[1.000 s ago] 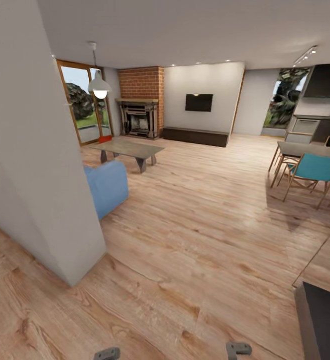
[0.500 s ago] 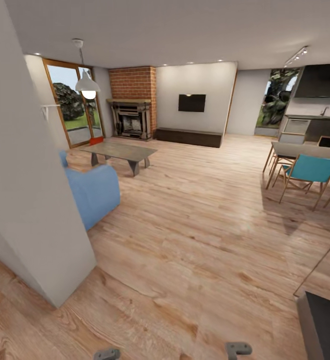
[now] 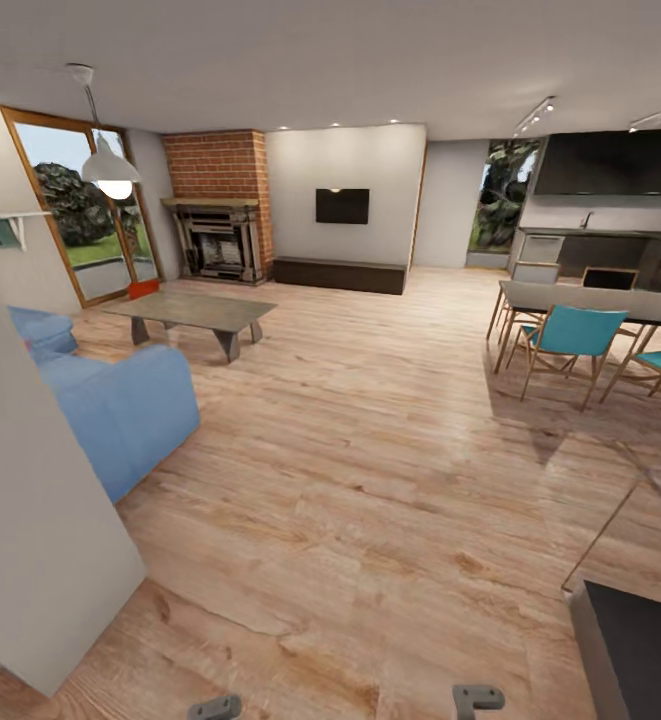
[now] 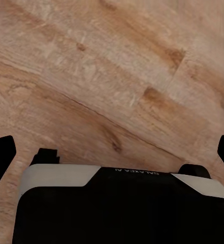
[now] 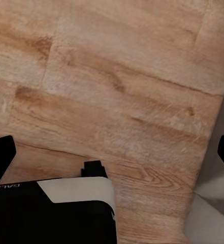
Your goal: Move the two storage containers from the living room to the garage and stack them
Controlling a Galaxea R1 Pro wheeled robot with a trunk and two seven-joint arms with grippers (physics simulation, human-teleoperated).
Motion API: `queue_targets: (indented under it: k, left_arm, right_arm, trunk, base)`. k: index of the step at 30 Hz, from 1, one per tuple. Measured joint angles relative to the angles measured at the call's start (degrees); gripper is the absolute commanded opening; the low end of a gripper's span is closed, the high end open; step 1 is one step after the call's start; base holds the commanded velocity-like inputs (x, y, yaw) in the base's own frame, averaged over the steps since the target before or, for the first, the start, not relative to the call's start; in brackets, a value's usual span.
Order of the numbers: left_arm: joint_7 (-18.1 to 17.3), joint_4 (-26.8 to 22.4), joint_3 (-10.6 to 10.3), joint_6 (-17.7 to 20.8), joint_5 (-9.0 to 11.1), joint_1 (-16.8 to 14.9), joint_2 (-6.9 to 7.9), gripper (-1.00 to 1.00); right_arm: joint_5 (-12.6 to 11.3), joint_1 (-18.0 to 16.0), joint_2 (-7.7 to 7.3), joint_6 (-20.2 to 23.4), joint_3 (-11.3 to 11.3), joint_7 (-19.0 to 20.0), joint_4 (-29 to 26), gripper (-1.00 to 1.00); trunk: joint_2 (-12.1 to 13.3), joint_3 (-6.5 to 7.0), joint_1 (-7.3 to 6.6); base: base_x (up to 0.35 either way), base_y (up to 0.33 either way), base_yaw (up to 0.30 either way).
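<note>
I am in the living room, on light wood-plank flooring (image 3: pixel 370 480). One red-orange storage container (image 3: pixel 142 288) shows as a small patch on the floor by the wood-framed glass doors (image 3: pixel 75 225), partly hidden behind the low coffee table (image 3: pixel 192 312). It is far from both arms. My left gripper (image 4: pixel 113 152) hangs over bare planks with its fingers wide apart and nothing between them. My right gripper (image 5: pixel 113 152) is open the same way above the planks. The garage is out of view.
A white wall corner (image 3: pixel 40 560) stands close at the left, with the blue sofa (image 3: pixel 120 410) behind it. A brick fireplace (image 3: pixel 218 235) and TV wall are at the back. A dining table with teal chairs (image 3: pixel 570 340) is at the right, a dark cabinet (image 3: pixel 635 650) at the near right.
The whole head view has shifted as the robot moves. The wall corner has slid off to the left, and more of the sofa, the doors and the kitchen side now shows. Both grippers stay open.
</note>
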Motion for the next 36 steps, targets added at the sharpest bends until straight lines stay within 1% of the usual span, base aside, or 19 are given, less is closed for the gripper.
queue_targets:
  k: [22,26,36]
  left_arm:
    - [0.0,0.0,0.0,0.0,0.0,0.0,0.00,1.00]
    - [0.0,0.0,0.0,0.0,0.0,0.0,0.00,1.00]
    - [0.0,0.0,0.0,0.0,0.0,0.0,0.00,1.00]
  right_arm:
    - [0.0,0.0,0.01,0.0,0.0,0.0,0.0,1.00]
    - [0.0,0.0,0.06,0.0,0.0,0.0,0.0,1.00]
    - [0.0,0.0,0.07,0.0,0.0,0.0,0.0,1.00]
  trunk:
    - [0.0,0.00,0.00]
    - [0.0,0.00,0.00]
    - [0.0,0.00,0.00]
  base:
    - [0.333,0.000,-0.009]
    - [0.333,0.000,-0.193]
    - [0.333,0.000,-0.272]
